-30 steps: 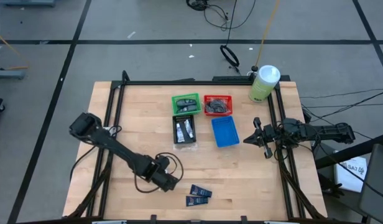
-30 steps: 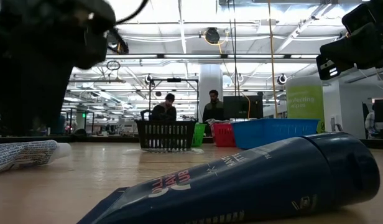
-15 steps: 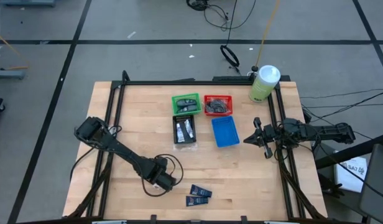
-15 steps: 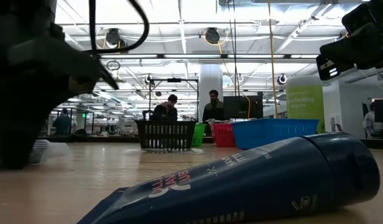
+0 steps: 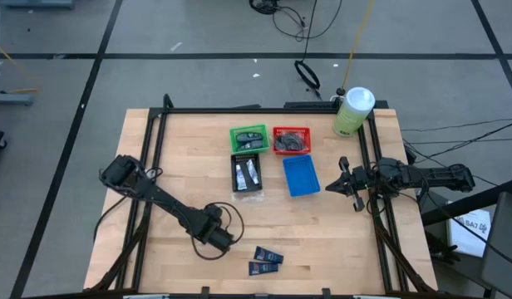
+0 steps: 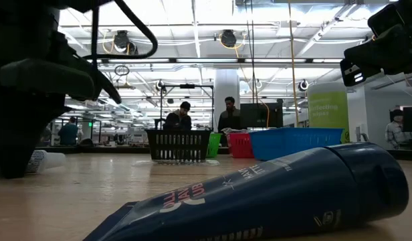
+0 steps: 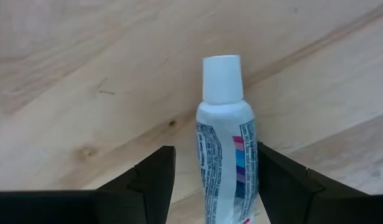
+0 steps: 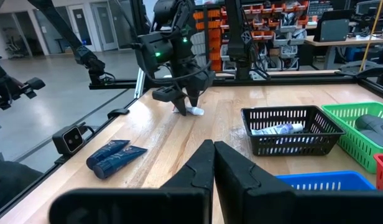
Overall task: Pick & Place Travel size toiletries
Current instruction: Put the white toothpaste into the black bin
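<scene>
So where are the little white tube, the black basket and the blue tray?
white tube (image 7: 224,152), left wrist view, on its printed body.
black basket (image 8: 290,130), right wrist view, on its front wall.
blue tray (image 5: 302,176), high view, on its floor.

On the table (image 5: 322,224), four small bins (image 5: 247,174) sit near the back middle with a big bottle (image 5: 352,112) at the back right corner, and two dark blue tubes lie by the front edge.
</scene>
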Motion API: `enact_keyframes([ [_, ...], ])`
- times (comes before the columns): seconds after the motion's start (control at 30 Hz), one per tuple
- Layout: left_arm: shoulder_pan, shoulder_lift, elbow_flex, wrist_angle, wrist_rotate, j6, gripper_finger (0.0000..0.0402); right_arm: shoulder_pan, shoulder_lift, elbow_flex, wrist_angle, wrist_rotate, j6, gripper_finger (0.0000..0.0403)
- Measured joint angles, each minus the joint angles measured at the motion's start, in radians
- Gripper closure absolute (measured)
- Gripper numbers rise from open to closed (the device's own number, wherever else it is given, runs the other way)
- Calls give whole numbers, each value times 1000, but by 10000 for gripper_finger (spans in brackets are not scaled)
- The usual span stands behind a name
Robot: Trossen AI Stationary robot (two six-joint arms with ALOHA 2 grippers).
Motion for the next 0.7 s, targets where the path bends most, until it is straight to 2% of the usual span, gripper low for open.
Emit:
enact_keyframes([
  [0.53,13,1,-2,-16,28,47,198,0,0,0,0,0,0,399],
  [0.7,14,1,-2,-1,30,73,243,0,0,0,0,0,0,399],
])
